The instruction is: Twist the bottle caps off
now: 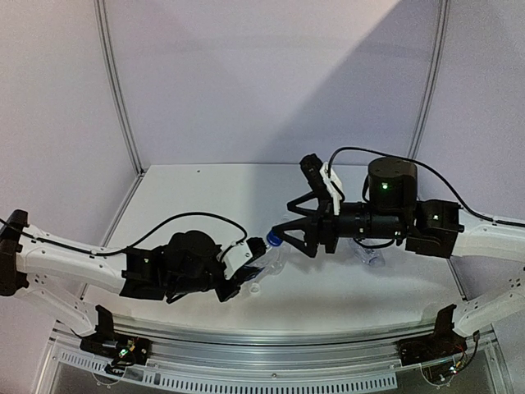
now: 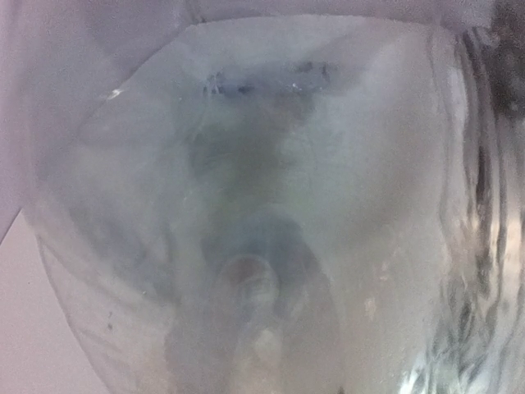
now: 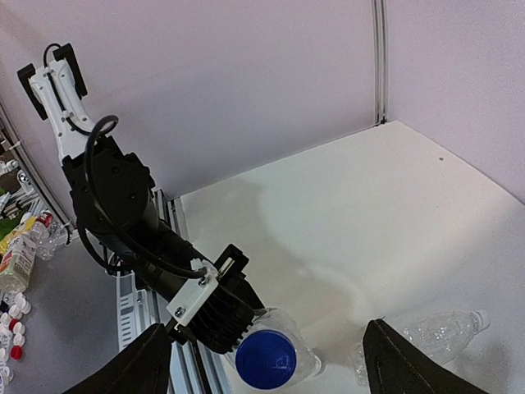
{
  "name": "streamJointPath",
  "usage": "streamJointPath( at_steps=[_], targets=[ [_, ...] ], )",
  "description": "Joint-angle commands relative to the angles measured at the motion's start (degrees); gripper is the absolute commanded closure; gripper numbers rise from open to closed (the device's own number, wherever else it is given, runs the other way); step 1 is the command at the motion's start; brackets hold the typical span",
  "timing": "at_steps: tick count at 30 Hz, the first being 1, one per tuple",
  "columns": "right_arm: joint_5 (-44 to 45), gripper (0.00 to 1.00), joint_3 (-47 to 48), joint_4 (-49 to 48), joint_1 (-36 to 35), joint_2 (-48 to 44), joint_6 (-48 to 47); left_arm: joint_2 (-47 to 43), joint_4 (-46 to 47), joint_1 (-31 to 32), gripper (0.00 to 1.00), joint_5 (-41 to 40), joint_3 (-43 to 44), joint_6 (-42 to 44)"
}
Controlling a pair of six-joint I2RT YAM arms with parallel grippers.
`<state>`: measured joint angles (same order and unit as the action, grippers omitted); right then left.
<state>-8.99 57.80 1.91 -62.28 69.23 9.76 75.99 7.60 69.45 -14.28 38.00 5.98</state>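
Cap: blue, on the neck of the bottle [image 1: 267, 261], raised above the table [image 3: 394, 205], end-on to the right wrist camera.
Bottle: clear, tilted, neck toward the right gripper [image 3: 275, 373]; fills the left wrist view.
Left side: left gripper [image 1: 244, 279] clenched on the bottle body.
Right side: fingers spread wide, one on each side of the cap, neither touching it.
Step in hand: judged to be closing on the cap before the twist.
Method: centre the cap between the pads; close square on its side only, clear of the neck; keep the wrist axis in line with the bottle; hold the left grip firm without crushing the thin wall.
Risk: off-centre bite, cap slipping or bottle turning in the grip.
Elsewhere: second bottle [image 3: 426, 332] lying on the table, right of the cap; its cap white.
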Motion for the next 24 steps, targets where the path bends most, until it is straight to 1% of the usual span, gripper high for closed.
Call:
streamJointPath(
  at_steps=[1,4,9,17,24],
  targets=[
    [-0.2,0.2,2.4,2.8,0.2,3.3,2.9,-0.4,-0.8,-0.4,1.0,-0.7,1.5,0.3],
    [1.0,0.24,3.9,4.0,0.2,5.5,4.1,-0.6,-0.8,-0.4,1.0,-0.5,1.4,0.3],
    [-0.3,0.38,5.1,5.6,0.2,7.9,4.4,-1.3,-1.0,-0.4,1.0,-0.7,1.2,0.2],
    [2.6,0.56,4.0,7.4,0.2,6.4,4.5,-2.6,-0.7,-0.4,1.0,-0.7,0.7,0.1],
    [3.5,0.57,2.6,7.7,0.2,5.3,4.1,-2.4,-0.7,-0.4,1.0,-0.8,0.7,0.2]
  ],
)
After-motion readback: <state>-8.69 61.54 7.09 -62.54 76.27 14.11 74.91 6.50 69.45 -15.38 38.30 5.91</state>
